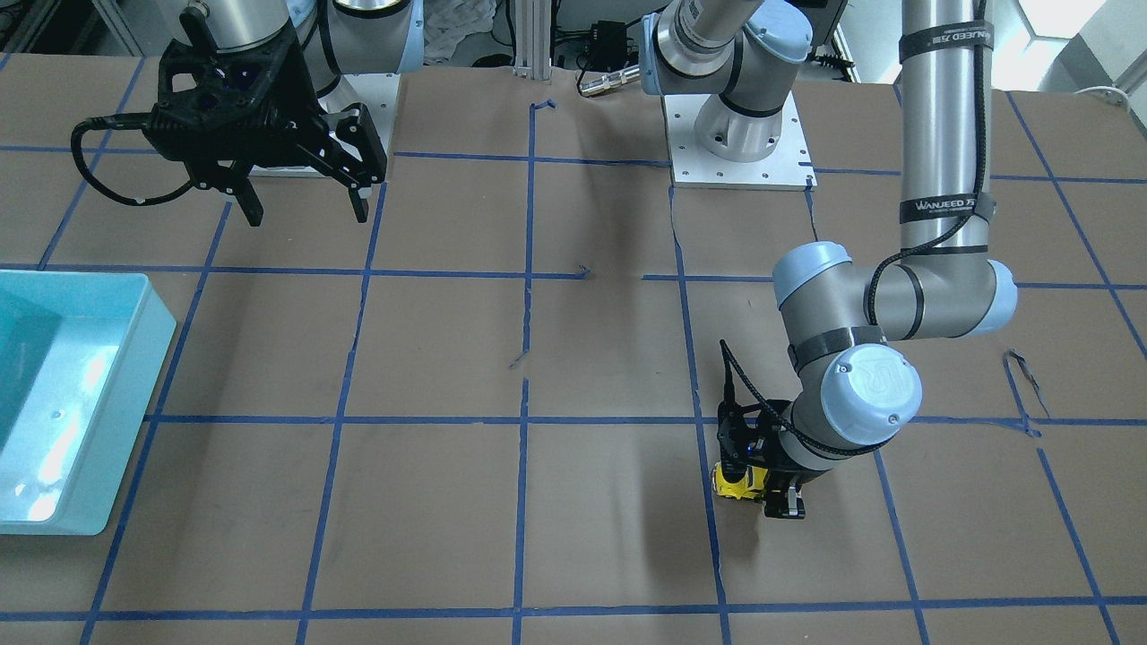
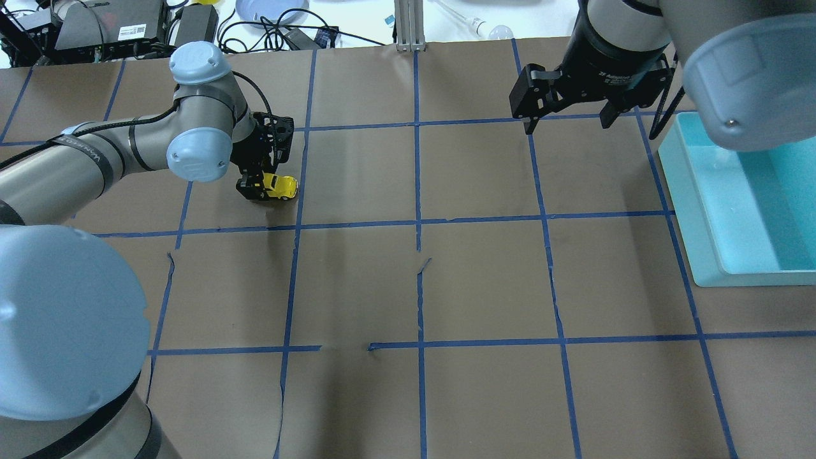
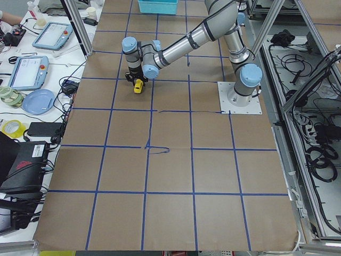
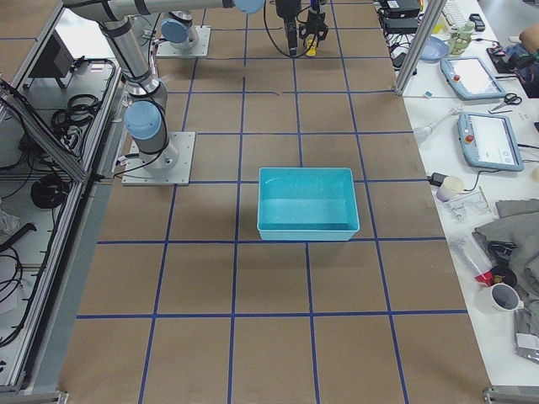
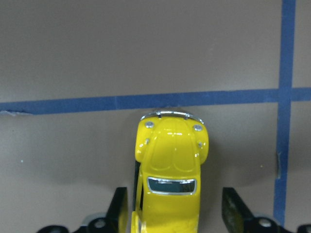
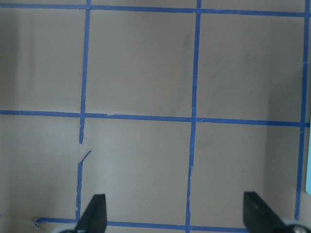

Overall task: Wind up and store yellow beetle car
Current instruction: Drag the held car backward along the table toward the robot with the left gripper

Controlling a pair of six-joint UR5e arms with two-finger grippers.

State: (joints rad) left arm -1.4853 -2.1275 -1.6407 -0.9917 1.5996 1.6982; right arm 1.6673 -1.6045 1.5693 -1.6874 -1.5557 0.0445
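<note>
The yellow beetle car stands on the brown paper table, nose pointing away from the left wrist camera toward a blue tape line. My left gripper is down at table level, open, with a finger on each side of the car's rear half; the left finger is close to the body and a clear gap shows on the right. The overhead view has the car poking out of the left gripper; in the front-facing view the car is partly hidden by it. My right gripper hangs open and empty above the table, far from the car.
A turquoise bin sits on the table's right side, beside the right gripper; it also shows in the front-facing view as the bin. Blue tape lines grid the paper. Cables, tablets and cups lie beyond the far table edge.
</note>
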